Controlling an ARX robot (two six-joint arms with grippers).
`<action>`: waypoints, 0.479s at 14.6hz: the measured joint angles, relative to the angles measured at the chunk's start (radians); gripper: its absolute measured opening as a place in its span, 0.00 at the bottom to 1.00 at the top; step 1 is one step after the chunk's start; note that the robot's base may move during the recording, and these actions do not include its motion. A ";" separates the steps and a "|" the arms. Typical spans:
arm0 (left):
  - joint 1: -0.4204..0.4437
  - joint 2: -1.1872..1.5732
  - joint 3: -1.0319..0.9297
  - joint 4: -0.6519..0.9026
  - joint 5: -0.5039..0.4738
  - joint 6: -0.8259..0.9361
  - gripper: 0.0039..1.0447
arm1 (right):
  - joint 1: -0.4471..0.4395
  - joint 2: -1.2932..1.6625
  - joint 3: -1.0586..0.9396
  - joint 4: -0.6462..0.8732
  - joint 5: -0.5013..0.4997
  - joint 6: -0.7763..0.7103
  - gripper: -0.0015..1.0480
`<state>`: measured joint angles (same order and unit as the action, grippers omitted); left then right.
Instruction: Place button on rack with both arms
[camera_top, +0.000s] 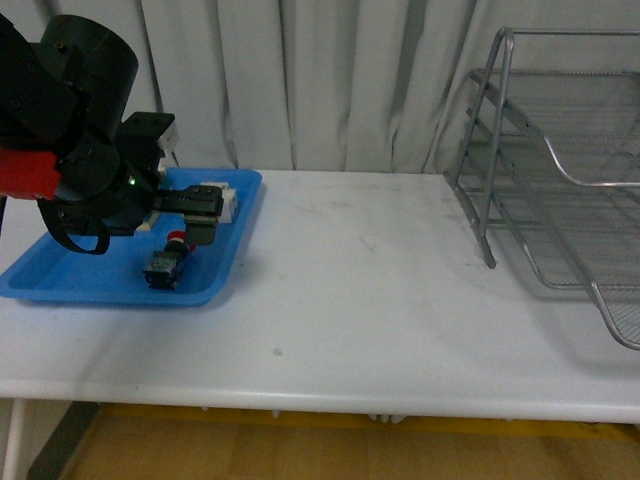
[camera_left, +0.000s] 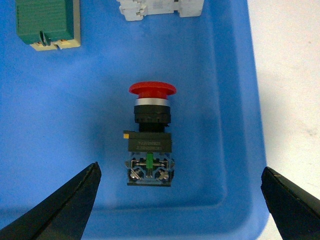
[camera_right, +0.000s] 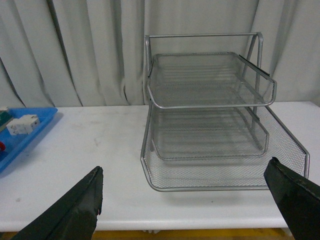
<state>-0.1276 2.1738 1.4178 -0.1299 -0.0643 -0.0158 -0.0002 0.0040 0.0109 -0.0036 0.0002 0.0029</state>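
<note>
In the glossy blue tray (camera_left: 220, 75), the red-capped button (camera_left: 150, 137) lies between wide left jaws; right jaws gape too.

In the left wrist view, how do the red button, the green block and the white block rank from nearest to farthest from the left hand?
1. Red button: in the blue tray, just ahead of the open left hand.
2. White block and green block: both at the tray's far end, set apart; too close to call.
</note>
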 joint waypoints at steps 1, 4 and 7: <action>0.002 0.015 0.014 -0.006 -0.010 0.007 0.94 | 0.000 0.000 0.000 0.000 0.000 0.000 0.94; 0.010 0.057 0.063 -0.029 -0.029 0.016 0.94 | 0.000 0.000 0.000 0.000 0.000 0.000 0.94; 0.015 0.123 0.127 -0.064 -0.034 0.013 0.94 | 0.000 0.000 0.000 0.000 0.000 0.000 0.94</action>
<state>-0.1127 2.2967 1.5448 -0.1944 -0.0982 -0.0032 -0.0002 0.0040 0.0109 -0.0036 0.0002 0.0029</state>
